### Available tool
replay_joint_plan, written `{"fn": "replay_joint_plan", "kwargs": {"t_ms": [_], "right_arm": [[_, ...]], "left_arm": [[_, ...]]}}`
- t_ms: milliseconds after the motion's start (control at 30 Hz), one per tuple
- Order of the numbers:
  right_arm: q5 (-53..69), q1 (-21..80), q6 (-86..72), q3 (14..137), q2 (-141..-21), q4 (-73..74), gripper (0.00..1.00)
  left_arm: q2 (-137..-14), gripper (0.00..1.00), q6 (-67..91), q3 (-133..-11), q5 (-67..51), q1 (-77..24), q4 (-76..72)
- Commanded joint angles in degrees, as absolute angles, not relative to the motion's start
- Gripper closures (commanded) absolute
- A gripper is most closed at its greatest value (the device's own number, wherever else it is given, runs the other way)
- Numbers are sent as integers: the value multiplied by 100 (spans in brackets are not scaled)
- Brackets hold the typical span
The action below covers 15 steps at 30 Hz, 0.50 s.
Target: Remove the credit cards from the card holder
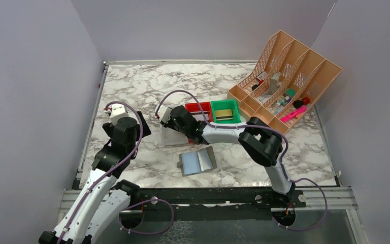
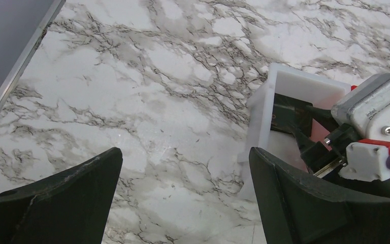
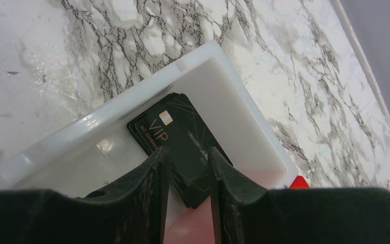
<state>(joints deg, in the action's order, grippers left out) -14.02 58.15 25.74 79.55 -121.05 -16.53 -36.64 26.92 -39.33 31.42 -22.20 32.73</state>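
Credit cards, thin black plastic w/ "VIP" printed on the top one (image 3: 168, 128), lie face-up as a small stack inside the white open plastic bin (image 3: 236, 104), close to one wall. My right arm (image 1: 223, 133) reaches across to that bin, and its jaws hang right over the stack w/ only a narrow gap between them. I see card face through the gap, nothing pinched. Card holder, a small bifold wallet (image 1: 198, 161), lies opened flat on the marble-pattern tabletop (image 1: 142, 86), near the white bin on the side toward the arm bases. Pale blue panel is on the left, grey panel on the right; can't tell if anything is left in its slots. Left arm (image 1: 117, 145) sits off to the left, jaws spread wide over bare marble, holding nothing. Red bin (image 1: 199, 108) and green bin (image 1: 226, 111) touch side by side just beyond the white one. Tan lattice desk organiser (image 1: 284, 76) stands at the far right.
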Motion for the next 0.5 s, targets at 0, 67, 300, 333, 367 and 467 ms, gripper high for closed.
{"fn": "replay_joint_plan", "kwargs": {"t_ms": [0,67,300,333,367,467], "right_arm": [[-1383,5845,1930,8024,-11668,-1498,62],[-1454,5842,1582,7783,-11317,-1639,62],[-1781,5844,-320,6638,-9596,-1352,59],[-1864,5837,-630,6509,-9413,-1117,59],[-1966,5844,-964,6374,-9233,-857,59],[-2283,5836,-2223,5912,-8772,8,58]], "left_arm": [[-3585,1,2610,-3883,2983,-2187,3154],[-3580,1,2601,-3877,2958,-2188,3154],[-3611,1,2583,-3870,2826,-2186,3154],[-3611,1,2578,-3868,2801,-2183,3149],[-3612,1,2577,-3868,2776,-2183,3142],[-3628,1,2556,-3859,2682,-2188,3126]]}}
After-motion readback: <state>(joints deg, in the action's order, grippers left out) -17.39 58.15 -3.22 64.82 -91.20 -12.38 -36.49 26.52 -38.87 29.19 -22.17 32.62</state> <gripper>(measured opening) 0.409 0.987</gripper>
